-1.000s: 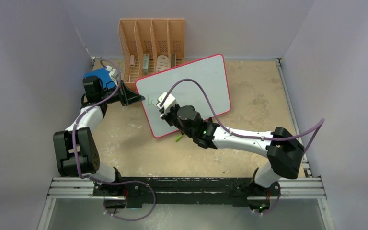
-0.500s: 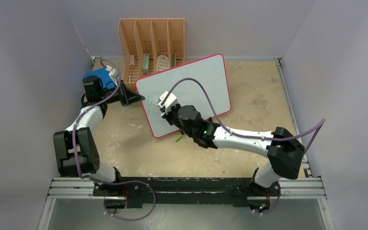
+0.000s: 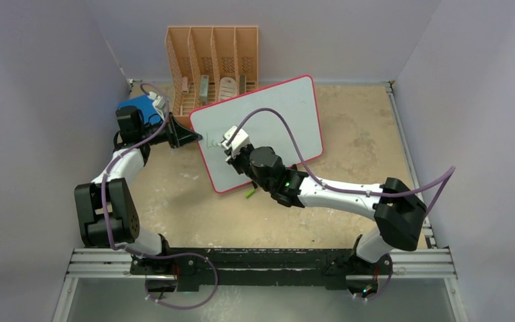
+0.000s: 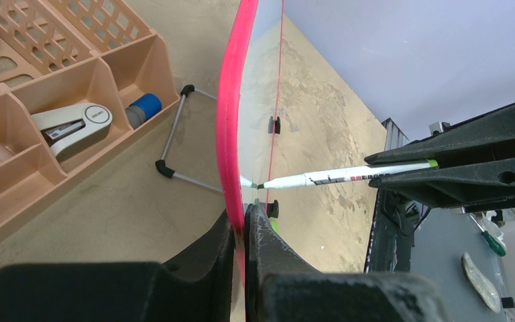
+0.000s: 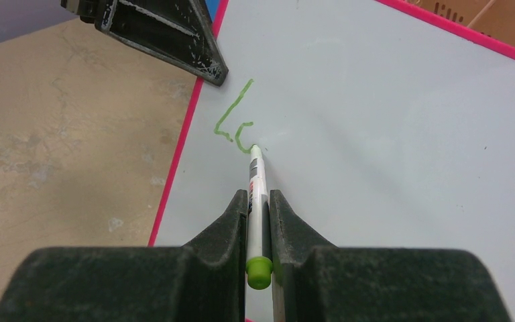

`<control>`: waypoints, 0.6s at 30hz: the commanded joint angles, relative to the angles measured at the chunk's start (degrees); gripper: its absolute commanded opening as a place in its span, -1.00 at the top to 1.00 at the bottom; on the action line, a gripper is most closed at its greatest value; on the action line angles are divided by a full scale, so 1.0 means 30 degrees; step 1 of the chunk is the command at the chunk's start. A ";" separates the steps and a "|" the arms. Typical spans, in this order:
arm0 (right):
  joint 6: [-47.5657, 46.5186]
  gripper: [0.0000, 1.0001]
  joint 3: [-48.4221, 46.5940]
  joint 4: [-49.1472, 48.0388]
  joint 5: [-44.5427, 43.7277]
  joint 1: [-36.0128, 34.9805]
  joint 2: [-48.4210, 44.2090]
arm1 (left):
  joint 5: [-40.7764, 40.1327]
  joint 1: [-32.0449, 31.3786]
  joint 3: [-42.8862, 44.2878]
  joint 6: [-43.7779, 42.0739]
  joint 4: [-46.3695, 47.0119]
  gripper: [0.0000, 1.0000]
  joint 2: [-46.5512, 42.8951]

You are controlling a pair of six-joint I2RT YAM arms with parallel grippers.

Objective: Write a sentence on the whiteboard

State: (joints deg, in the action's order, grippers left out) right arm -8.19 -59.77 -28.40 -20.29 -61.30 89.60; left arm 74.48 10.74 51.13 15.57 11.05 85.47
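The whiteboard (image 3: 288,114) stands tilted just in front of the rack (image 3: 211,60), its left rim pinched in the closed left gripper (image 4: 243,218). The right gripper (image 5: 258,201) is clamped on a marker (image 5: 256,168), whose tip touches the barely begun green sentence (image 5: 233,127).

Glossy smooth whiteboard (image 5: 389,134), matt plastic organizer (image 4: 131,64)

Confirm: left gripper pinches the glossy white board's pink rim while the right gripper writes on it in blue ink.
Only the colour is wrong: the ink is green. The right wrist view shows the right gripper holding a white green-capped marker at green strokes on the glossy white pink-rimmed board; the left gripper pinches its rim.
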 commanded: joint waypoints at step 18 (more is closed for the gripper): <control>-0.0172 1.00 -0.1540 -0.1047 -0.0186 0.0394 0.0246 | 0.0282 -0.0306 0.0541 -0.0826 0.0221 1.00 -0.0336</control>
State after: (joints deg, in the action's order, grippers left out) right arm -8.40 -61.28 -29.39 -20.43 -60.36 89.76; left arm 74.59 10.74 51.13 15.59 11.05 85.47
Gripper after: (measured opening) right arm 0.140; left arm 0.041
